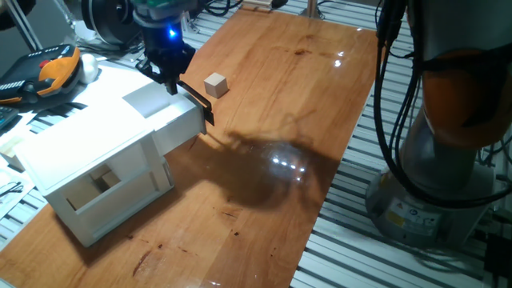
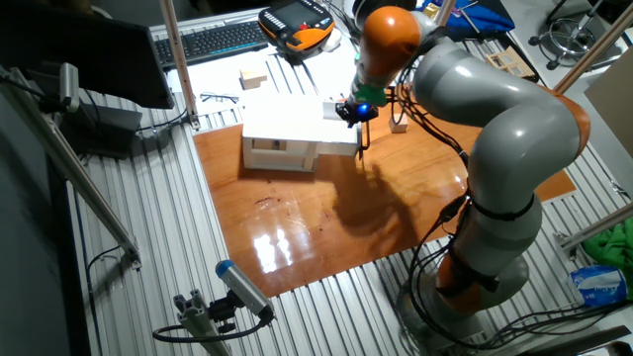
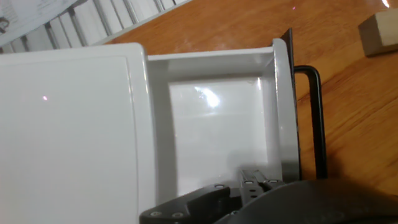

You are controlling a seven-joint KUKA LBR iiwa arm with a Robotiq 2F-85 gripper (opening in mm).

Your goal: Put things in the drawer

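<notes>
Drawer (image 3: 217,130): pulled partly out of white cabinet (image 1: 88,144), interior bare.
Cube (image 1: 216,84): on bench (image 1: 272,160), just beyond drawer's black handle (image 3: 311,118).
Claw (image 1: 170,80): poised at drawer front; clenched shut.
Advice: lift clear of handle, centre over cube, descend squarely.

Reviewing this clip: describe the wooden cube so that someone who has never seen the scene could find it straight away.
Start at the white cabinet on the left part of the wooden table; its drawer is pulled open, black handle facing out. Just beyond that handle, alone on bare wood, sits the small pale beige cube. It is plain-faced, much paler than the reddish tabletop and apart from the gripper.
</notes>
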